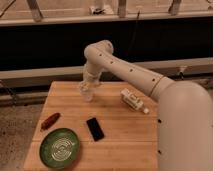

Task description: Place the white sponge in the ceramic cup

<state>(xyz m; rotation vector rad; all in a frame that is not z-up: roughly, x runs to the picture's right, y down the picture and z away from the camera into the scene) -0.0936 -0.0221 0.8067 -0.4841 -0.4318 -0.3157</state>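
Gripper [86, 88], finger state indiscernible, directly above the pale tapered ceramic cup [87, 95] at the far-left part of the wooden slatted table [120, 135]. White sponge not discernible; round green patterned plate [60, 148] at the near-left corner.

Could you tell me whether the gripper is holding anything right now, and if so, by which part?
It cannot be told. The gripper is down at the ceramic cup near the table's back edge, and the white sponge is not visible.
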